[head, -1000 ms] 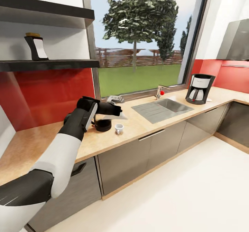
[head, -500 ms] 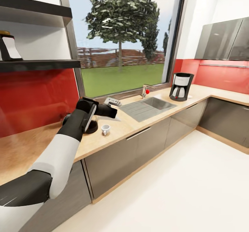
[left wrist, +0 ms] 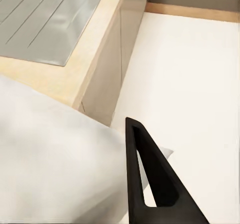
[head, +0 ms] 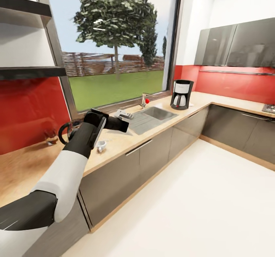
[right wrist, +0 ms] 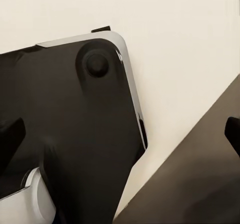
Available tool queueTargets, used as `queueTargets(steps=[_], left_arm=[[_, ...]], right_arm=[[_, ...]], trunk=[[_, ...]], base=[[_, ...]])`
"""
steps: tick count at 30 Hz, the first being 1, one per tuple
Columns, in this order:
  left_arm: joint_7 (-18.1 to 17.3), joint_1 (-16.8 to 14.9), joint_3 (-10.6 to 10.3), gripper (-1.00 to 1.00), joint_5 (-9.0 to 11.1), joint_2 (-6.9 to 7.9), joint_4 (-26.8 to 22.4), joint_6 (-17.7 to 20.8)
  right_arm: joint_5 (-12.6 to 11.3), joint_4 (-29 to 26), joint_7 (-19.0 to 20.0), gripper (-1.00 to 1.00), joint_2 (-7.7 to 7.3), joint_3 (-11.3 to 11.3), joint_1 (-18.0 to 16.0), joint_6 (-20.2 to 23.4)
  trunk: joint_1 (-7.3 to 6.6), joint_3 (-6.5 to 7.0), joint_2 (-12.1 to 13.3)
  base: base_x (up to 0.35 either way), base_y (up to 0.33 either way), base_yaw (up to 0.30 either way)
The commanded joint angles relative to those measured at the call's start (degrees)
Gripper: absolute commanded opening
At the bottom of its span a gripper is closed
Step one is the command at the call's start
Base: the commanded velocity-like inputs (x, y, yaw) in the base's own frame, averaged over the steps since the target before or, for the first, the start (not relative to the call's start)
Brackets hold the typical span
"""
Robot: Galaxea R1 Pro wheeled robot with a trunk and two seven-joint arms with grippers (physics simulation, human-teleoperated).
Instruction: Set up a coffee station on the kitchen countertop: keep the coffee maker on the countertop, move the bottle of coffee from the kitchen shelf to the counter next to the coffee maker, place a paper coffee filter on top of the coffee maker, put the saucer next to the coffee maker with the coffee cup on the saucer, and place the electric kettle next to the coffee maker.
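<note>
Filter in hand, station barely begun

Left of the sink (head: 147,118): kettle (head: 65,133), cup (head: 101,145), and left gripper (head: 124,123) pinching the filter (left wrist: 55,159); the coffee maker (head: 181,93) stands just right of it, nothing on top. Right claw: cannot tell.

Left tool (head: 124,125) sits over the desk (head: 122,142), paper coffee filter (left wrist: 55,159) pinched in it. Coffee cup (head: 101,146) on the desk just below and behind the tool, electric kettle (head: 68,132) further behind. Sink (head: 152,114) ahead of the tool, coffee maker (head: 181,94) beyond that.
</note>
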Motion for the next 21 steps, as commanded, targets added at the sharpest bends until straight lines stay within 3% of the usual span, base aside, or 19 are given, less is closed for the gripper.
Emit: queueTargets(steps=[1,14,21], left_arm=[[-0.5,0.0,0.0,-1.00,-0.6,-0.01,-0.1,0.1],[-0.5,0.0,0.0,-1.00,-0.6,-0.01,0.0,0.1],[-0.5,0.0,0.0,-1.00,-0.8,-0.01,0.0,0.1]], right_arm=[[-0.2,0.0,0.0,1.00,0.02,-0.2,0.0,-0.1],[-0.2,0.0,0.0,1.00,0.02,-0.2,0.0,-0.1],[0.0,-0.1,0.0,1.00,0.08,0.0,0.0,-0.1]], trunk=[[0.05,-0.12,-0.1],[0.05,-0.12,-0.1],[0.05,-0.12,-0.1]], base=[[0.160,0.000,-0.267],[0.302,-0.053,-0.266],[0.311,-0.094,-0.076]])
